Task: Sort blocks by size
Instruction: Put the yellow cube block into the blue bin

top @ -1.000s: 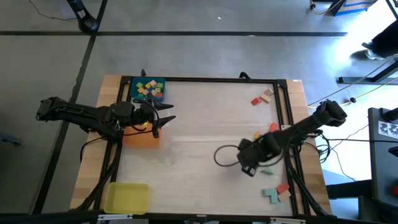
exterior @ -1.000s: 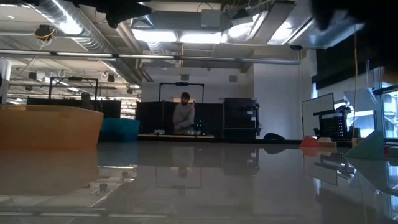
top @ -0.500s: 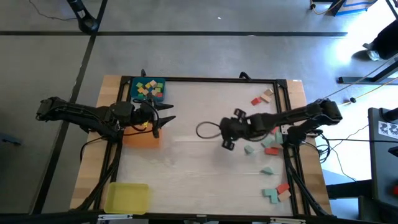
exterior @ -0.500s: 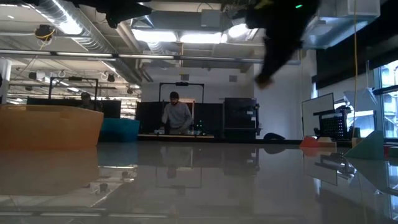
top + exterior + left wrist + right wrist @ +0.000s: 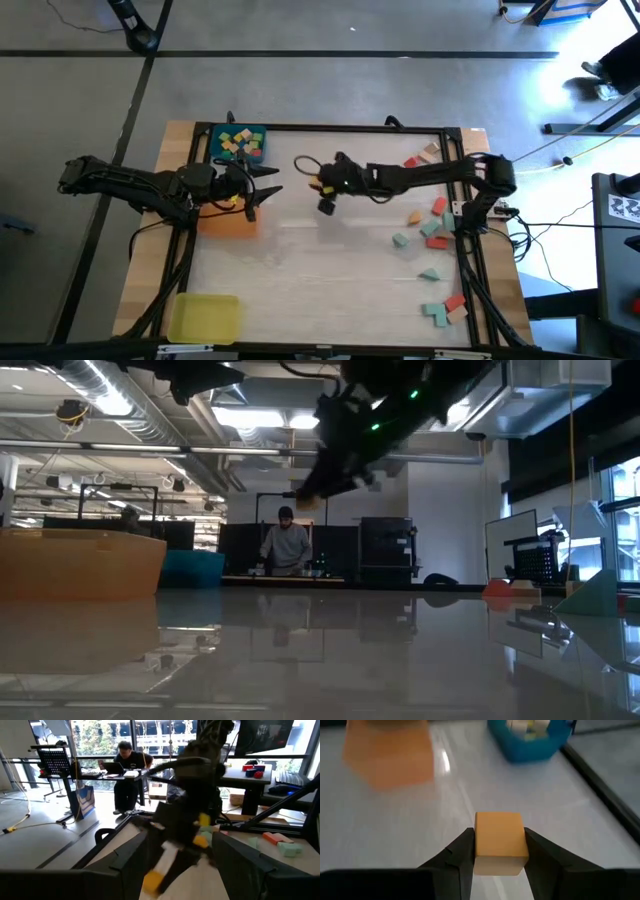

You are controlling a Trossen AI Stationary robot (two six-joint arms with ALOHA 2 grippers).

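Observation:
My right gripper (image 5: 322, 192) hangs over the table's middle, a little right of the trays, shut on an orange-yellow cube block (image 5: 500, 837). The low view shows the gripper (image 5: 312, 492) well above the tabletop. Ahead of it stand the blue tray (image 5: 530, 740), with several small blocks inside, and the orange tray (image 5: 390, 757). My left gripper (image 5: 266, 190) waits open and level above the orange tray (image 5: 228, 222), holding nothing. Several loose blocks (image 5: 432, 235) lie flat on the table at the right. My right gripper pinches the cube by two opposite side faces (image 5: 480, 847) between its two fingers (image 5: 462, 855). The fingers slant down, coming from the table's right side. The cube is lifted clear of the table, its top face tilted.
A yellow tray (image 5: 205, 318) sits at the near left corner. A black frame rail (image 5: 458, 190) runs along the table's edges. More blocks lie at the far right (image 5: 420, 157) and near right (image 5: 440, 308). Beyond the table a person (image 5: 287, 545) stands at a desk.
My right gripper has swept from the near right of the table toward its left and far edge, to a spot close to the trays, carrying the cube clear of the table. Its wrist has turned, and it has tipped from pointing steeply down to a shallower slant.

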